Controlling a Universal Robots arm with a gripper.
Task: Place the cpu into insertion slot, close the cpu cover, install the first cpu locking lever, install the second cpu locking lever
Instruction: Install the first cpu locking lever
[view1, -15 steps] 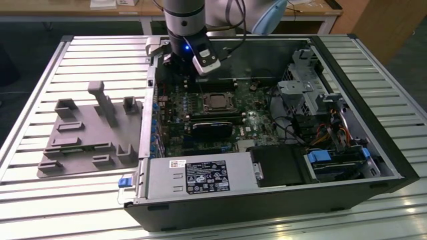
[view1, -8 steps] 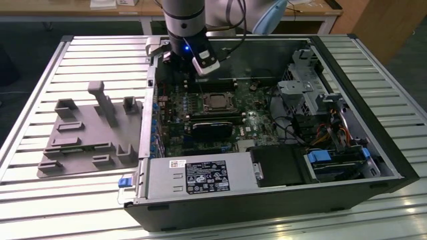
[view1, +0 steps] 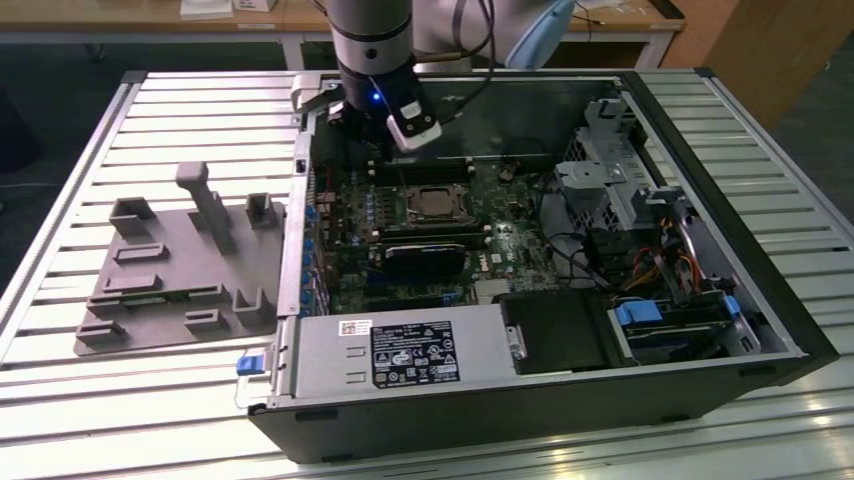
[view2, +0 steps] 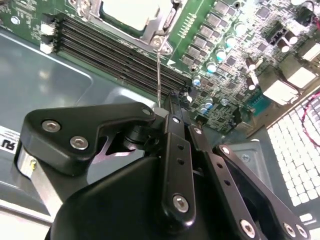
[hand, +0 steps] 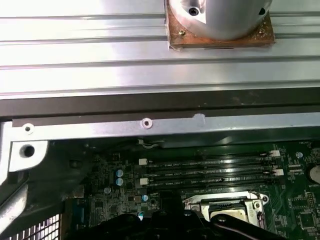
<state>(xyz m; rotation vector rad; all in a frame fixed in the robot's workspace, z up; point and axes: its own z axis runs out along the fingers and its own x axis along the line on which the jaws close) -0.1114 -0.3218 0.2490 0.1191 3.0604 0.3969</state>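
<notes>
Metalwork first: an open computer case (view1: 534, 425) lies on the slatted table (view1: 80, 420), its power supply (view1: 400, 355) (a grey box) along the near wall. Mid-board, the cpu (view1: 431, 204) sits flat, top upward, in the insertion slot (view1: 407, 204), with the cpu cover (view2: 150, 31) down around it. Toward the far wall, the claw (view2: 170, 102) is clenched. Its tips meet the free end of the thin locking lever (view2: 158, 70), which runs lengthwise from slot to claw.

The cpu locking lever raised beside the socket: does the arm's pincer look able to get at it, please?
Likely yes: in the second wrist view the thin lever rises straight to the pincer, with nothing between them above the memory slots.
</notes>
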